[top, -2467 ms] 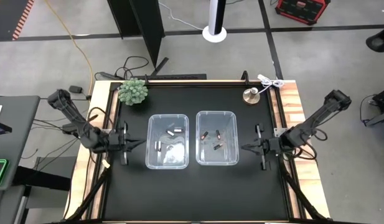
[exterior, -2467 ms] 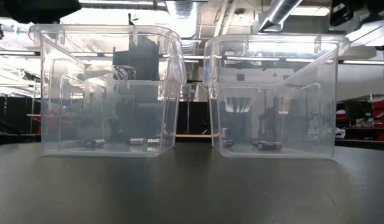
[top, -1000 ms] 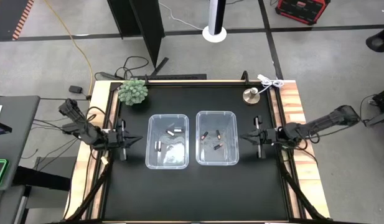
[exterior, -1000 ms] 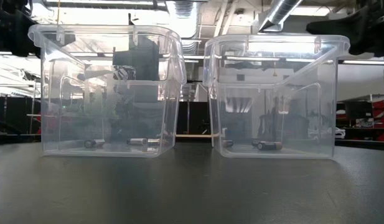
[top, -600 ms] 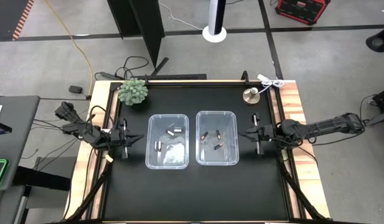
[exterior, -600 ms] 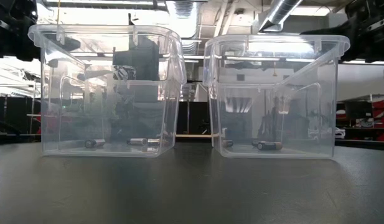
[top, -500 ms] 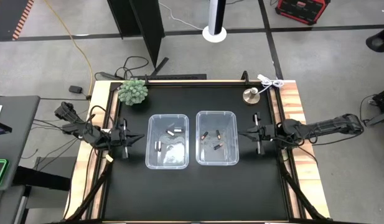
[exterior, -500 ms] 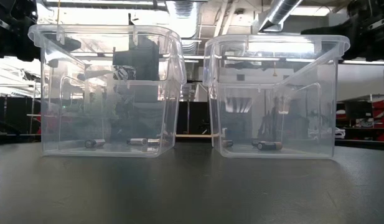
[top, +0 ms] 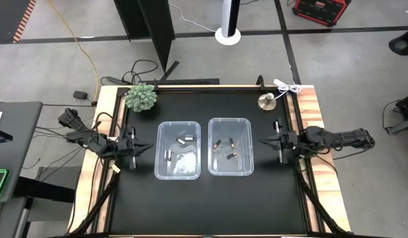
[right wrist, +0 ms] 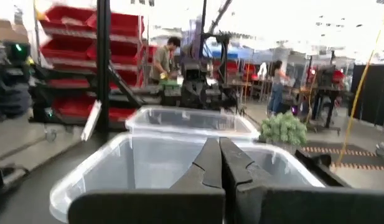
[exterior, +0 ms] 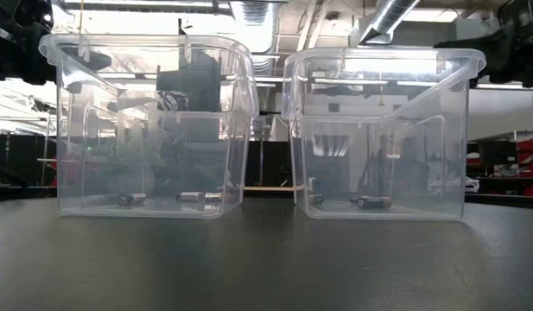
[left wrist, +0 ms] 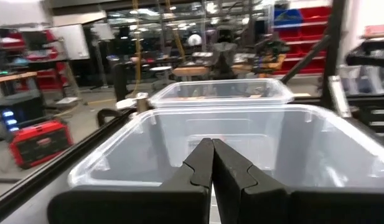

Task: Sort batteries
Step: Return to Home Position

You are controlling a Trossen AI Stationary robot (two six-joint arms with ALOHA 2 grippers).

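Observation:
Two clear plastic bins stand side by side mid-table. The left bin holds silvery-white batteries lying on its floor, also seen low. In the right bin lie dark batteries with copper ends, seen low as well. My left gripper hovers just left of the left bin, shut and empty. My right gripper hovers just right of the right bin, also shut and empty.
A small green plant stands at the far left corner of the black mat. A round brass object and a white cable sit at the far right corner. Bare mat stretches from the bins to the near edge.
My right gripper has drawn back a little toward the table's right edge while that arm's rear part folded down. The bins and batteries have kept still.

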